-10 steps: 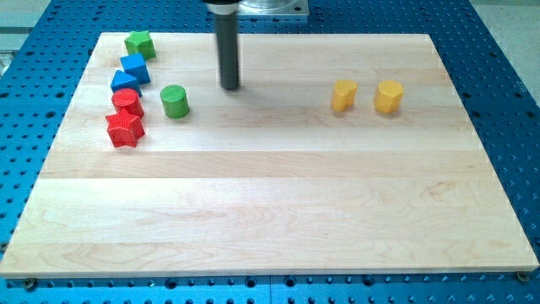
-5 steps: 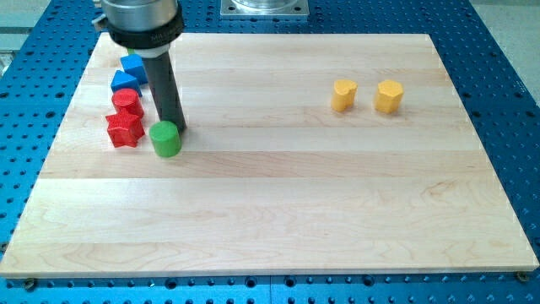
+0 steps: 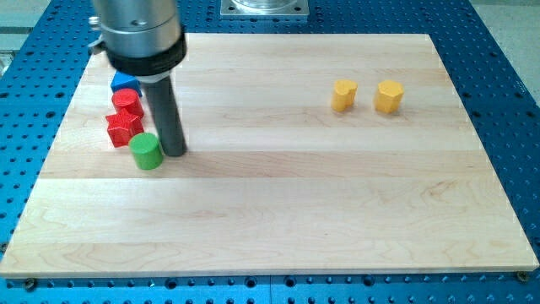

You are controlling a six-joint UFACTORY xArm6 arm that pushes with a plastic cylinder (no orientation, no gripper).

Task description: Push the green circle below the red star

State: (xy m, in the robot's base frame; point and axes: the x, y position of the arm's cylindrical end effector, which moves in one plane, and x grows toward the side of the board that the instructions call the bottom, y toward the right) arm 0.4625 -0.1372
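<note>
The green circle [image 3: 147, 151] is a short green cylinder at the board's left, just below and to the right of the red star [image 3: 123, 128], almost touching it. My tip [image 3: 174, 153] rests on the board right against the green circle's right side. The rod rises from there into the grey arm head at the view's top. A red round block [image 3: 127, 101] sits directly above the red star.
A blue block [image 3: 123, 82] shows above the red round block, partly hidden by the arm head. A yellow heart-like block [image 3: 342, 95] and a yellow block [image 3: 388, 96] lie at the upper right. The wooden board [image 3: 278, 211] lies on a blue pegboard table.
My tip swept from the board's top middle down and left, reaching the green circle. The green circle slid down and left, from beside the red round block to below right of the red star.
</note>
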